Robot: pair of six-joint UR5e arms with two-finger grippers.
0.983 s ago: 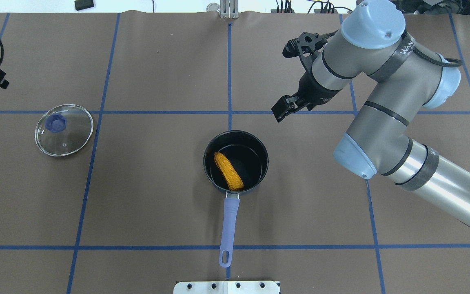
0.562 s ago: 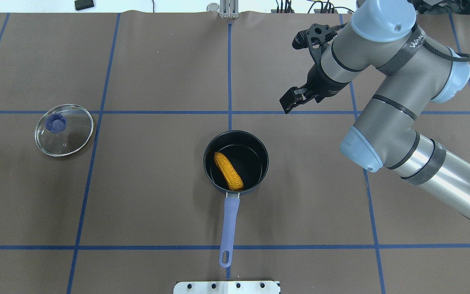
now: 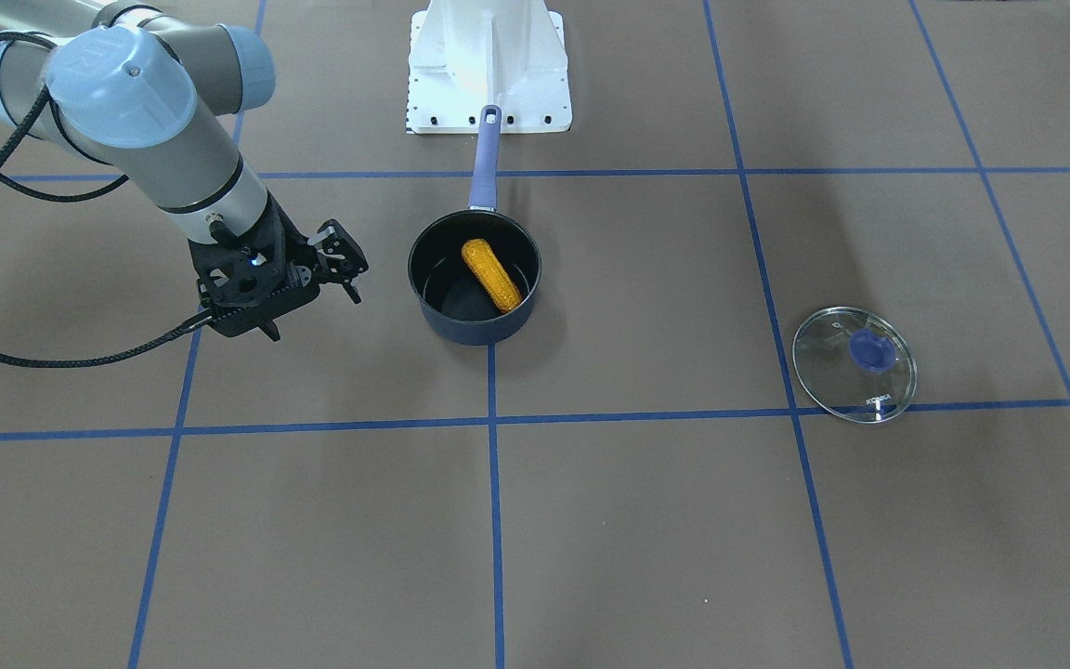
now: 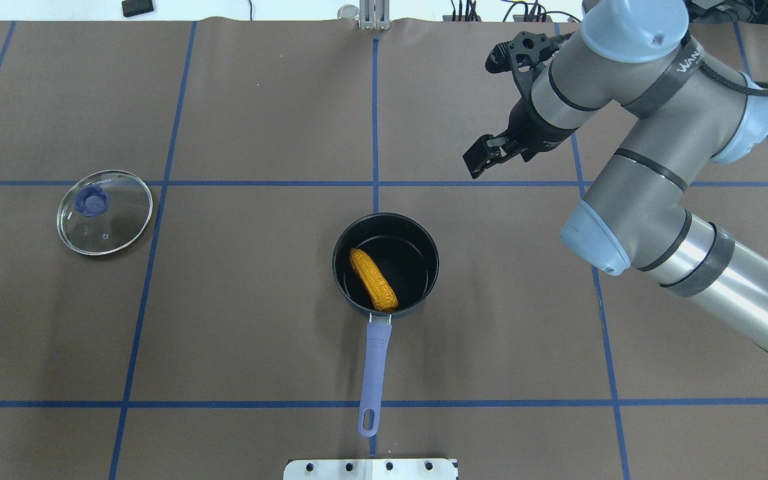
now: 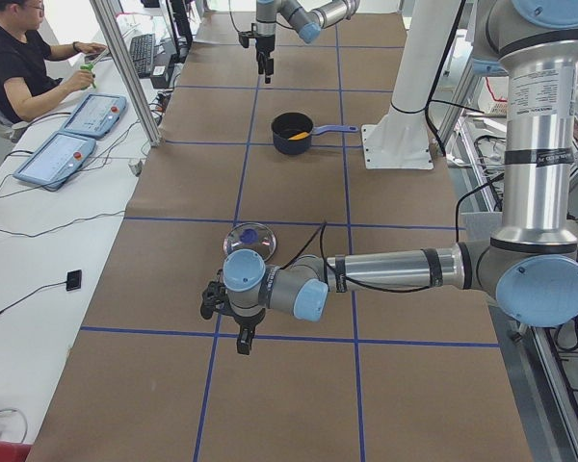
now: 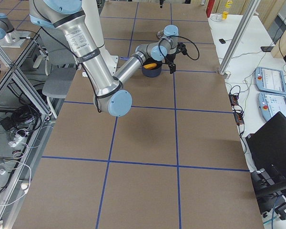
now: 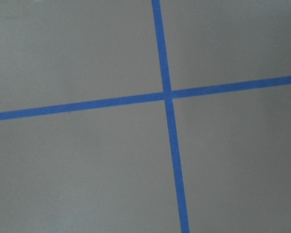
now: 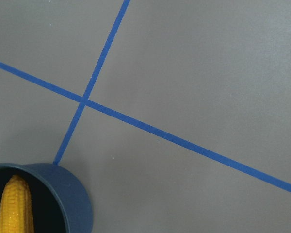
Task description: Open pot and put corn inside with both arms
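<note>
The dark navy pot stands open at mid-table, its lavender handle pointing toward the robot base. The orange-yellow corn lies inside it and also shows in the front view and the right wrist view. My right gripper hovers empty, up and to the right of the pot, well apart from it, and looks open. My left gripper hangs low over the table beyond the lid; it is open.
The glass lid with its purple knob lies flat on the table's left side. The white robot base sits at the near edge. An operator sits at a side desk with tablets.
My right gripper has moved up and to the right, farther from the pot. My left gripper has slid out of the overhead view's left edge. Pot, corn and lid have not moved.
</note>
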